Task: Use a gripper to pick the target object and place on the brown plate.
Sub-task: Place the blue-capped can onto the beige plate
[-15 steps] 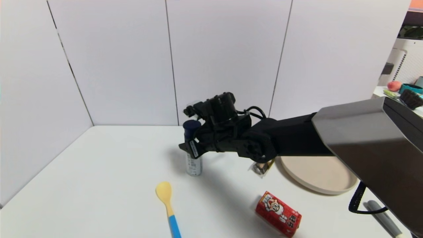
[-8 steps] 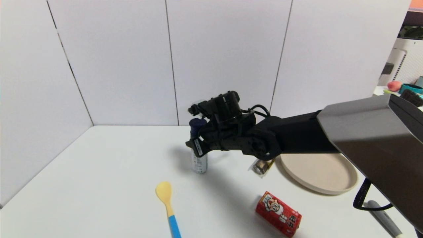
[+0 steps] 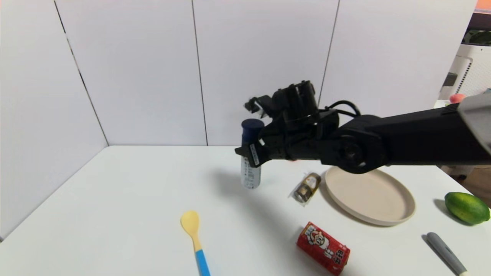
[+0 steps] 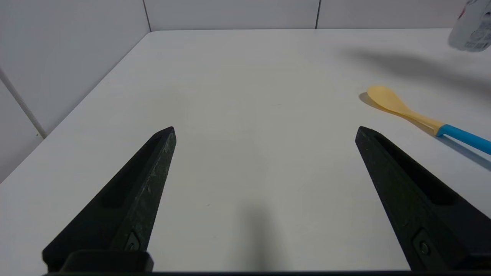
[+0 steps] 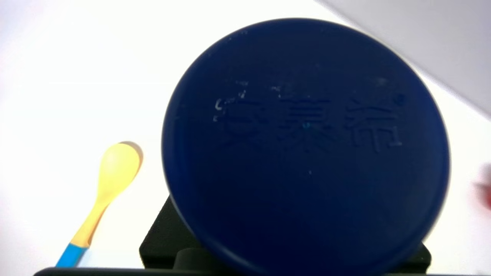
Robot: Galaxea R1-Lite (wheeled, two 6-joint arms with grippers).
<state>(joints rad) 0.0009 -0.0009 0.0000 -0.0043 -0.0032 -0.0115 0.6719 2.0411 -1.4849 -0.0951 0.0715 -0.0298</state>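
My right gripper (image 3: 256,153) is shut on the tall slim bottle (image 3: 251,175), with navy cap and white-grey lower part, and holds it upright above the table's middle, left of the brown plate (image 3: 370,196). The bottle's navy cap (image 5: 307,145) fills the right wrist view and hides the fingers there. Its lower end shows in the left wrist view (image 4: 471,28). My left gripper (image 4: 264,132) is open and empty, low over the table's near left part.
A small brown-gold jar (image 3: 307,187) lies between bottle and plate. A red drink carton (image 3: 323,248) lies in front. A yellow spoon with a blue handle (image 3: 194,237) lies at the front. A green fruit (image 3: 466,207) and a grey marker (image 3: 445,253) lie at the right.
My right gripper has lifted the bottle off the table and carried it right, toward the plate. The arm has risen, uncovering the green fruit and marker.
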